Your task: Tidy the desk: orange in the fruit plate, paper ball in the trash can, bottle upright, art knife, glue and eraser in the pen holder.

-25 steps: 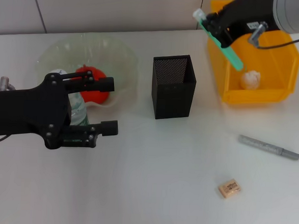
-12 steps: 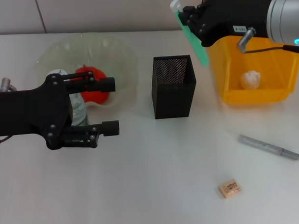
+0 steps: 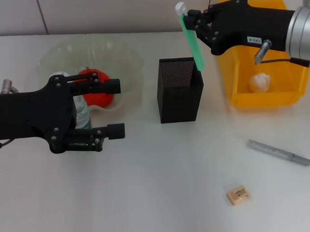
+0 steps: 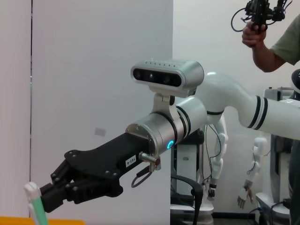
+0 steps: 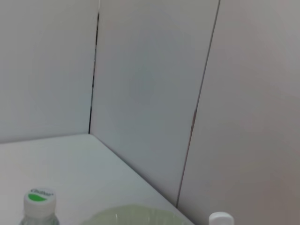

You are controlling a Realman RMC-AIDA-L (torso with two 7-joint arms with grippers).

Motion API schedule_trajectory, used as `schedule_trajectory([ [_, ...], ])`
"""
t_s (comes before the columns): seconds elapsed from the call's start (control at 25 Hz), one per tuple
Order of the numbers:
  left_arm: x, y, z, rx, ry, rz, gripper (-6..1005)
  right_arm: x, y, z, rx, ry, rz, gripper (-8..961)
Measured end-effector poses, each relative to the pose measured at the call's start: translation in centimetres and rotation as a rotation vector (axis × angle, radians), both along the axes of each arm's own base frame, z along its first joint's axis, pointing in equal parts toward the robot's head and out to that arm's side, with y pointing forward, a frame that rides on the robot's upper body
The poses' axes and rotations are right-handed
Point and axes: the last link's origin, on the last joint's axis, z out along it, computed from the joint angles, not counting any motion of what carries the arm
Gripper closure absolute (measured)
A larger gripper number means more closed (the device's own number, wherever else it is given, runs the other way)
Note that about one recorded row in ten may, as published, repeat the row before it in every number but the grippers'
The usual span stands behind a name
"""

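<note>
Above the pen holder (image 3: 180, 89), near the desk's (image 3: 157, 187) far edge, the right gripper (image 3: 198, 23) clamps a slim green glue stick (image 3: 192, 40), tilted. Released off-centre, its smooth plastic could glance off the black mesh rim. Left gripper (image 3: 107, 108) hangs open beside the bottle (image 3: 80, 112).

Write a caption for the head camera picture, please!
Right pincer holds green stick over pen holder.
</note>
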Motion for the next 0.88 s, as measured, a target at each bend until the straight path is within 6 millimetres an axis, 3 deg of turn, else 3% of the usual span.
schedule_trajectory([
  [0.88,0.1,0.0,-0.2,0.005,0.001,-0.011,212,3.9,0.8,0.4,-0.020,0.177,0.033,848],
])
